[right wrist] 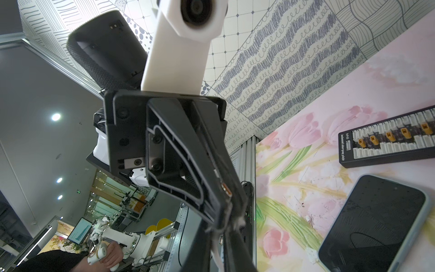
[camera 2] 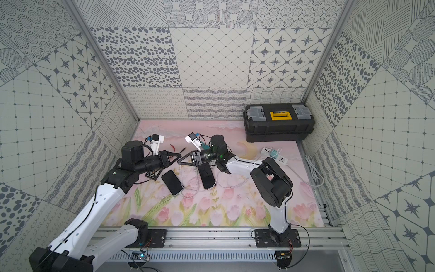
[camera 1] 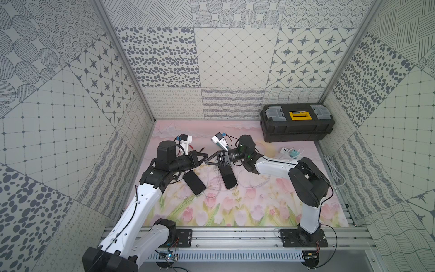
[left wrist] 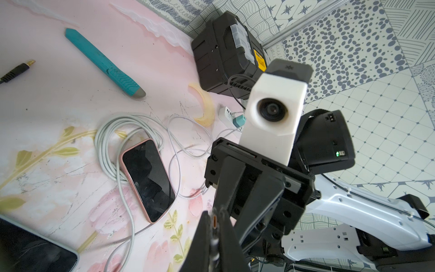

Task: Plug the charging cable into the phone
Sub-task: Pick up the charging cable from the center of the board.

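My left gripper (camera 1: 205, 156) and right gripper (camera 1: 207, 162) meet tip to tip above the middle of the flowered mat (camera 1: 235, 212). The left gripper (left wrist: 214, 226) is shut on the plug (left wrist: 214, 221) of the white charging cable, its metal end poking out past the fingertips. The right gripper (right wrist: 223, 232) is closing on the thin white cable (right wrist: 217, 257) just behind that plug (right wrist: 226, 189). Two dark-screened phones lie flat below the grippers: one in a pink case (left wrist: 147, 179) (camera 1: 227, 175), one in a pale case (camera 1: 194, 182) (right wrist: 374, 226).
A thick white cord (left wrist: 110, 134) is coiled round the pink phone. A black toolbox (camera 1: 297, 122) stands at the back right, with a power strip and teal charger (camera 1: 290, 153) before it. A teal knife (left wrist: 103, 62), a probe lead (left wrist: 16, 70) and a black connector board (right wrist: 386, 139) lie on the mat.
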### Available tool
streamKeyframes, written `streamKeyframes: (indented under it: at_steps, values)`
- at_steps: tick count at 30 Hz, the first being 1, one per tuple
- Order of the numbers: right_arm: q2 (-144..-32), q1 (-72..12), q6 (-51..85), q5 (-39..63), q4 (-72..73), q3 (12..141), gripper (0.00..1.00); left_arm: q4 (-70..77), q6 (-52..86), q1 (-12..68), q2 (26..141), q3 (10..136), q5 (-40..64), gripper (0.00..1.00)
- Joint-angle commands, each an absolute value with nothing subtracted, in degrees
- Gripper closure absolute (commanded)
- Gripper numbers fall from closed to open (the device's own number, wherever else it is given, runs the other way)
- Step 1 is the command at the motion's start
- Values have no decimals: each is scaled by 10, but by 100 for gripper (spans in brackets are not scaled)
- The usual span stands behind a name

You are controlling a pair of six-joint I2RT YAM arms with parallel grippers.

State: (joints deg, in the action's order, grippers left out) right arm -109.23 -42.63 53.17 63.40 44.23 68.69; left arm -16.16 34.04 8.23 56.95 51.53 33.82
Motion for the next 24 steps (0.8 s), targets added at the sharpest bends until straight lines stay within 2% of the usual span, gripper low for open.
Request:
streamKeyframes:
  at_steps: [1,6,10,11,13,14,15,18,24]
  values:
    - [-1100,-423,532,623,459,705,92,-140,322,81,566,511,375,100]
    - [-1102,-423,535,622,458,707,100,-140,319,80,565,505,378,100]
    - [-1103,-424,533,618,450,709,100,-140,318,80,566,506,383,100]
    - [-1102,-423,531,617,447,709,100,-144,317,81,568,508,383,94]
    - [-1099,-423,521,615,436,708,100,-156,315,81,570,515,371,49]
    - [-1097,-423,512,614,424,707,100,-167,316,81,570,519,358,31]
    - [-1094,-424,500,612,409,706,100,-180,316,80,570,525,342,18]
    - [-1082,-423,452,603,354,699,100,-217,318,81,563,550,296,3]
    - [-1032,-423,347,567,256,644,100,-363,346,81,601,649,168,1]
